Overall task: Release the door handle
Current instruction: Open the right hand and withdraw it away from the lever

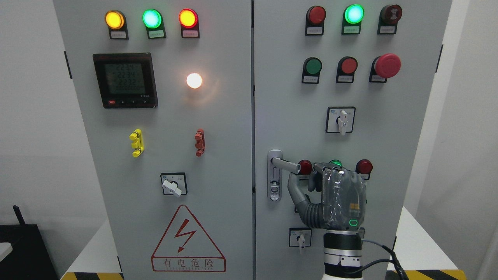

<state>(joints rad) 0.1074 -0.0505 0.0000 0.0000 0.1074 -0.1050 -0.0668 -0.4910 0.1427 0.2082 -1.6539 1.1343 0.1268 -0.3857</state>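
Note:
The silver door handle [286, 164] juts out level from its lock plate [274, 182] on the left edge of the cabinet's right door [389, 155]. My right hand [307, 181], wrapped in clear film, rises from the bottom edge just right of the handle. Its thumb [294, 190] points up beneath the handle's free end without gripping it. The other fingers [316, 179] hang loosely curled to the right of that end, holding nothing. The handle's tip shows bare. My left arm is out of sight.
Both grey cabinet doors look closed. Around my hand are red and green push buttons [364, 166], a rotary switch [300, 237] below and another [341, 119] above. A red mushroom stop button [387, 65] sticks out higher up. The left door carries a meter [125, 80] and a warning triangle [188, 242].

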